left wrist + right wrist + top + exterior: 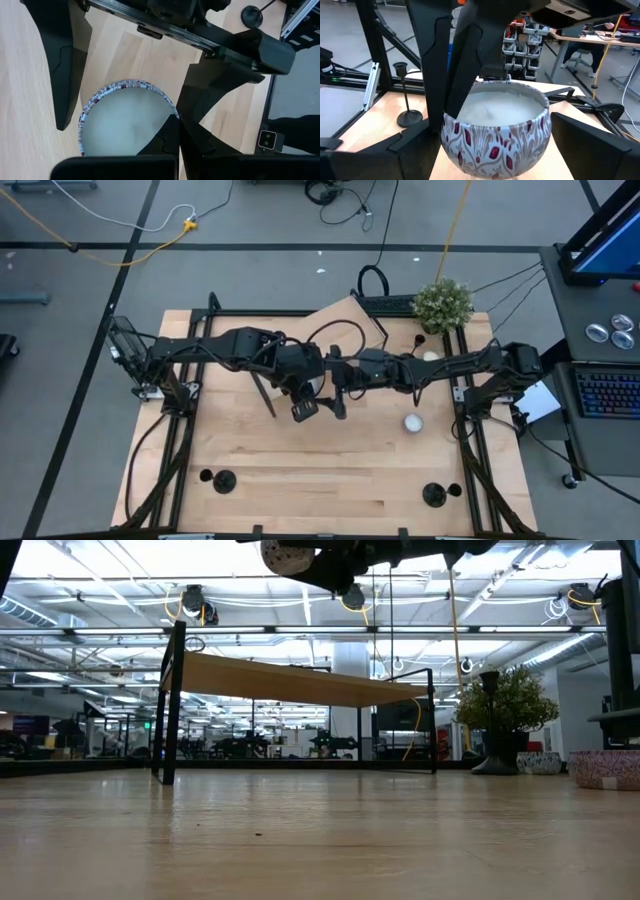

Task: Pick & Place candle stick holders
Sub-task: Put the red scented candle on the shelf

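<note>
Gleaming round patterned tin candle (496, 134)

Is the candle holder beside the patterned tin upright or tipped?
Upright: the candle holder stands on its disc base, stem vertical, beside the tin.

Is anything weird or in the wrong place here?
Yes. The patterned candle bowl hangs in the air, pinched by the left hand, with the open right hand around it. A black candle stick holder stands apart, untouched.
</note>
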